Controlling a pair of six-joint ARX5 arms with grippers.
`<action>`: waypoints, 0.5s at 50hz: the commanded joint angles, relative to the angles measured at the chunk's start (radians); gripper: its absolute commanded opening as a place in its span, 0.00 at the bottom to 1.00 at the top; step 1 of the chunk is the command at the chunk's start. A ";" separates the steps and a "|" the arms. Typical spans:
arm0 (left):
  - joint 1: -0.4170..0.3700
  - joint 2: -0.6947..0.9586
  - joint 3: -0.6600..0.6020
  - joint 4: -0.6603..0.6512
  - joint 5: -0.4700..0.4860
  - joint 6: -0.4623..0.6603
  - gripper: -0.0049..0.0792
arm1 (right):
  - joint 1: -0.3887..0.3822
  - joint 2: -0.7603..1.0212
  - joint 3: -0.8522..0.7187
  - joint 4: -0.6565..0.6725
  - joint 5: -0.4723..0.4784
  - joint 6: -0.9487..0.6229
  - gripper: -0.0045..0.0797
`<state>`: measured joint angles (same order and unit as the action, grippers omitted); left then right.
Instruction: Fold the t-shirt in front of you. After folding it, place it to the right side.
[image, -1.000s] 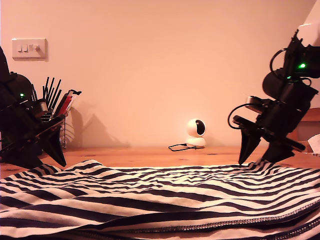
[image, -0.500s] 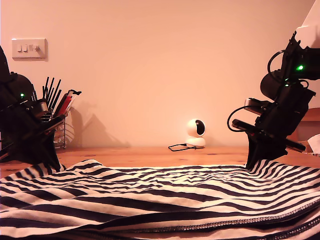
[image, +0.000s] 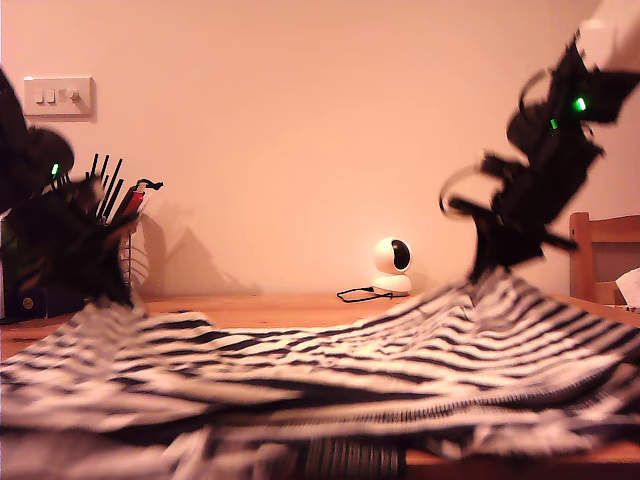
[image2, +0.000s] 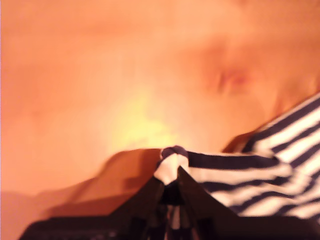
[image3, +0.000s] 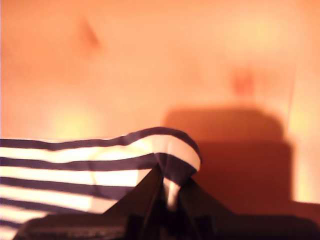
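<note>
- The exterior view alone shows the whole scene. The navy-and-white striped fabric t-shirt (image: 320, 350) lies spread over the wooden surface (image: 290, 305), in front of the small white round camera (image: 392, 266) standing by the wall.
- To either side of that white camera a black arm holds a far corner of the t-shirt up off the surface. The arm on the exterior view's right (image: 530, 190) is higher than the one on the exterior view's left (image: 60, 240).
- The first wrist view shows what the exterior view cannot: my first pincer (image2: 170, 187) pressed together on a bunched fold of the striped cloth.
- The second wrist view shows my second pincer (image3: 167, 192) pinching a rolled edge of the t-shirt in the same way.
- The wrist views do not show which exterior arm is which.
- All three pictures are blurred, and the arm on the exterior view's left merges with the dark utensil rack (image: 125, 215) behind it.
- The t-shirt's near edge is cut off by the frame.
</note>
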<state>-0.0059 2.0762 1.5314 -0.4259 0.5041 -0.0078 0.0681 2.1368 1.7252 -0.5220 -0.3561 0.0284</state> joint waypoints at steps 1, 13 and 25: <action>-0.001 0.021 0.048 0.013 0.005 0.008 0.03 | 0.004 0.010 0.016 -0.008 0.008 0.003 0.04; -0.001 0.021 0.195 -0.031 0.013 0.019 0.03 | 0.004 0.010 0.059 -0.002 0.035 0.005 0.04; -0.001 0.020 0.249 -0.153 0.013 0.087 0.03 | 0.004 0.009 0.067 -0.013 0.051 0.005 0.04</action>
<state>-0.0071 2.0766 1.7771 -0.5568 0.5156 0.0479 0.0677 2.1368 1.7729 -0.5343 -0.3054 0.0288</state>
